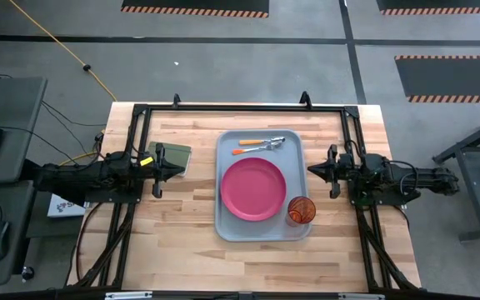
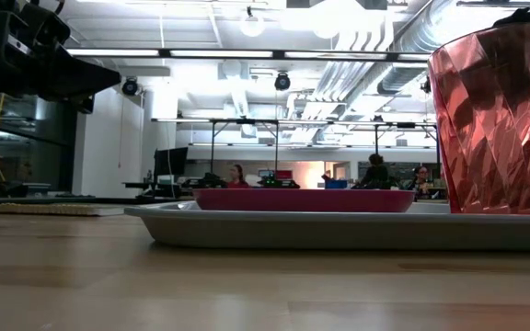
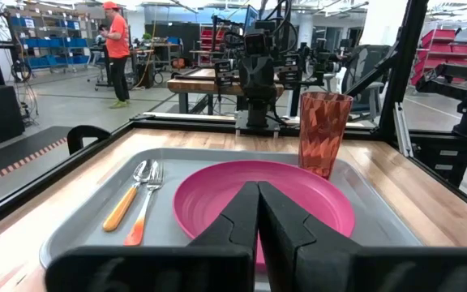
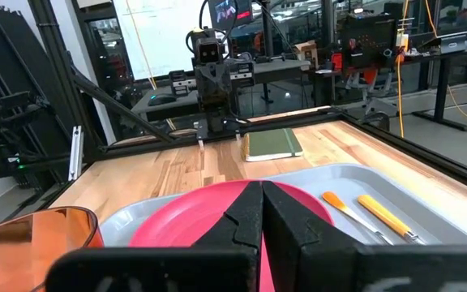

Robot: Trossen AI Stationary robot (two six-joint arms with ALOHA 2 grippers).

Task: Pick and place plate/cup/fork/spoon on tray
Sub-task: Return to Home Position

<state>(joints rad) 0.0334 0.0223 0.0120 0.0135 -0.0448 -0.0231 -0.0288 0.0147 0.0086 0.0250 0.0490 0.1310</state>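
The pale grey-blue tray (image 1: 223,146) lies in the middle of the table. On it lie the magenta-pink plate (image 1: 253,189), the red-orange cup (image 1: 301,210) upright at its near right corner, and a fork and spoon with orange handles (image 1: 261,145) at its far end. My left gripper (image 1: 179,172) is shut and empty, left of the tray. My right gripper (image 1: 311,170) is shut and empty, right of the tray. The plate (image 3: 217,195), the cup (image 3: 323,130) and the cutlery (image 3: 136,195) also show in the left wrist view.
A small dark green square pad (image 1: 173,155) lies on the table beside my left gripper. A black frame (image 1: 240,108) runs along the table's far and side edges. People stand in the room beyond the table.
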